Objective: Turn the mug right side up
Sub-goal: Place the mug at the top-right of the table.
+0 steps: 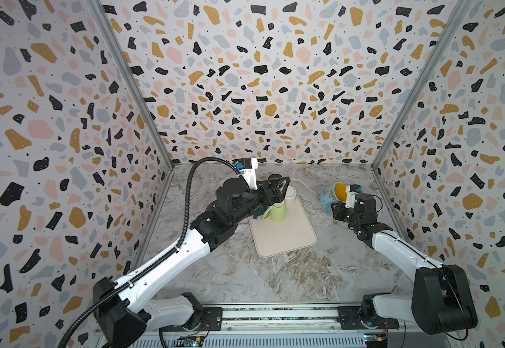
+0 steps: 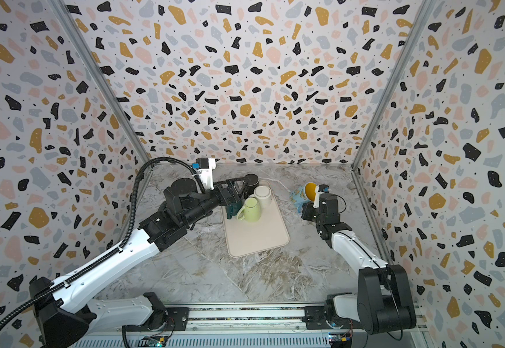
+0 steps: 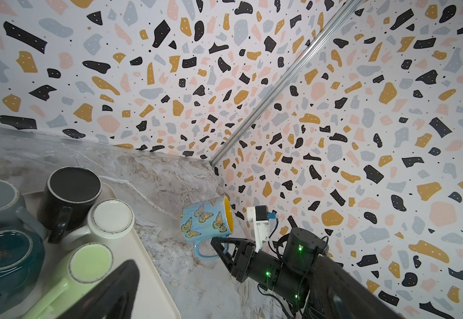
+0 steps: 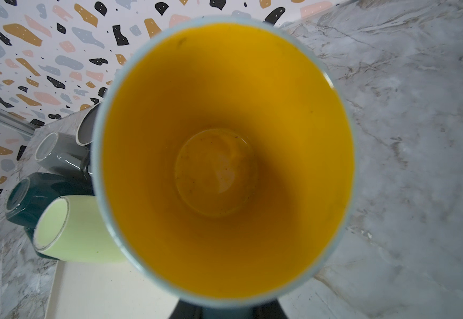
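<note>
Left wrist view: butterfly mug (image 3: 206, 218) was tilted sideways near the bench's (image 3: 169, 179) far-right corner (mid-flip, prob.), right jaws nipped narrow on its handle for leverage; left jaws gaped wide, empty, above the tray (image 1: 287, 241).

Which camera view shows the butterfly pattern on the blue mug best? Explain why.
The left wrist view: the butterfly mug shows its patterned side, close and unobstructed. In both top views it is small and far; the right wrist view shows only its yellow inside.
</note>
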Controlling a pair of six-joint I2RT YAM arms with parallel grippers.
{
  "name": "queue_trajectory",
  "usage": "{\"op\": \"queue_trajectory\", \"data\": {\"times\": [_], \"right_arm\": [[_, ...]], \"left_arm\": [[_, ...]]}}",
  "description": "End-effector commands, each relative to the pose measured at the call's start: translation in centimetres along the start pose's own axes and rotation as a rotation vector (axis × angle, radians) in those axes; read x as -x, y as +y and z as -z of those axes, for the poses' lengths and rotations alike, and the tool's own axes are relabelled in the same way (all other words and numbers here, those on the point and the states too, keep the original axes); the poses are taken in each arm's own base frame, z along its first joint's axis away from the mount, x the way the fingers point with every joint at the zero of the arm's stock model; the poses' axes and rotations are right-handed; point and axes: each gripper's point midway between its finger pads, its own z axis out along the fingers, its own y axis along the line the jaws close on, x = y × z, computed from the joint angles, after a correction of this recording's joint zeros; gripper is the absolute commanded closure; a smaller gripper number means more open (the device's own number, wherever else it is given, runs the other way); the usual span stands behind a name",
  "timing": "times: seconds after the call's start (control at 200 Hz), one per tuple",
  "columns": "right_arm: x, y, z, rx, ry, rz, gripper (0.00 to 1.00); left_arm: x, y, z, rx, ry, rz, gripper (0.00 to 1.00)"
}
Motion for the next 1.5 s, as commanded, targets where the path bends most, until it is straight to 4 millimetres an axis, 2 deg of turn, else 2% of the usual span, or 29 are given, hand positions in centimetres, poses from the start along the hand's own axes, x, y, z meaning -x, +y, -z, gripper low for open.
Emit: {"op": "queue_trajectory", "data": {"times": [0.0, 0.275, 0.556, 0.766, 0.981, 1.287, 1.492], "right_arm": [[6.5, 2.4, 2.0, 0.058, -0.199, 0.040, 1.00], [6.6, 1.5, 2.0, 0.024, -0.202, 0.032, 1.00], [7.0, -0.5, 1.5, -0.090, -0.178, 0.005, 1.00], [7.1, -2.0, 1.0, -0.196, -0.131, 0.022, 1.00], [6.9, -3.2, 0.3, -0.270, -0.088, 0.044, 1.00], [7.6, -4.5, -0.6, -0.369, -0.035, 0.083, 1.00], [6.5, -5.5, -2.1, -0.406, 0.035, 0.102, 1.00]], "left_arm": [[0.8, -0.4, 0.1, -0.027, -0.035, 0.005, 0.00], [0.6, 0.2, 0.1, -0.006, -0.046, 0.006, 0.00], [-1.5, 4.8, 0.1, 0.156, -0.034, -0.053, 0.00], [-3.4, 7.1, 0.7, 0.217, -0.004, -0.099, 0.00], [-4.7, 8.2, 0.9, 0.237, 0.027, -0.131, 0.00], [-5.7, 9.0, 0.7, 0.245, 0.043, -0.140, 0.00], [-6.0, 9.4, 0.7, 0.256, 0.051, -0.150, 0.00]]}}
